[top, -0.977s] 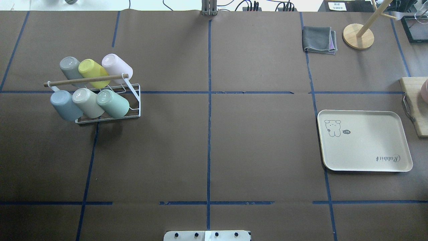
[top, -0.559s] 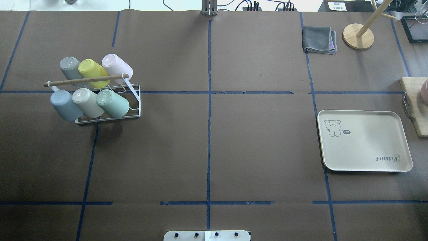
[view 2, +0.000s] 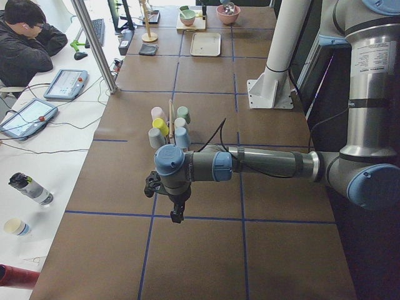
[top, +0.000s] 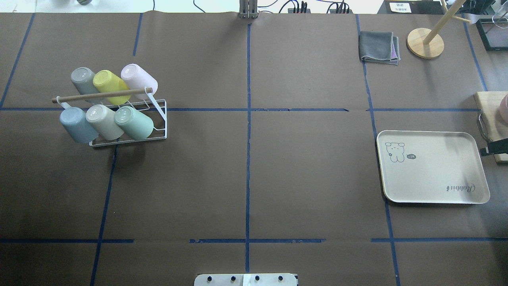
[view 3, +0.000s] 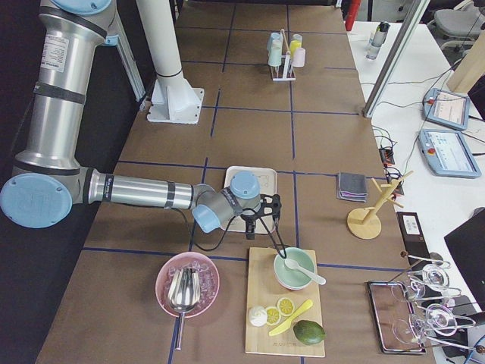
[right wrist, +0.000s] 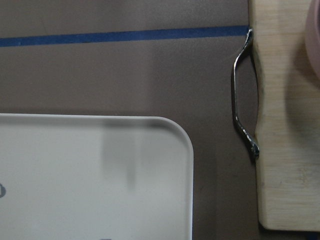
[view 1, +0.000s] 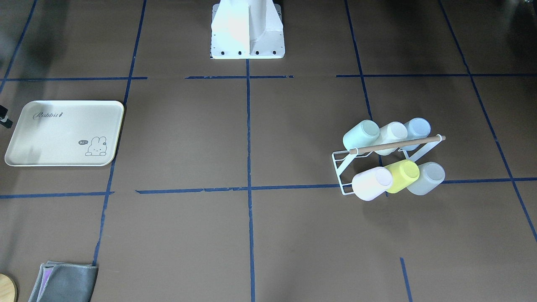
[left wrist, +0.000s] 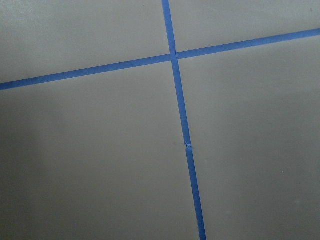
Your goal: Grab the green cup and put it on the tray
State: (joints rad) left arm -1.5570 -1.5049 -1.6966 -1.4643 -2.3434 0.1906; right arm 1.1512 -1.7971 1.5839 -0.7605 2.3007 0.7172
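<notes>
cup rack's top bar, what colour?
The bar is brown wood, on a white wire rack. Shows best in the exterior front-facing view.

Green cup [top: 135,122] pale mint; tray [top: 436,174] cream w/ rabbit sketch [top: 395,152]; table [top: 309,178] brown, blue tape [top: 248,159].

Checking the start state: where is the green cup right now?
In the overhead view, the green cup sits on the white wire rack at the table's left, rightmost in the row nearer the robot, beside the beige cup.
</notes>
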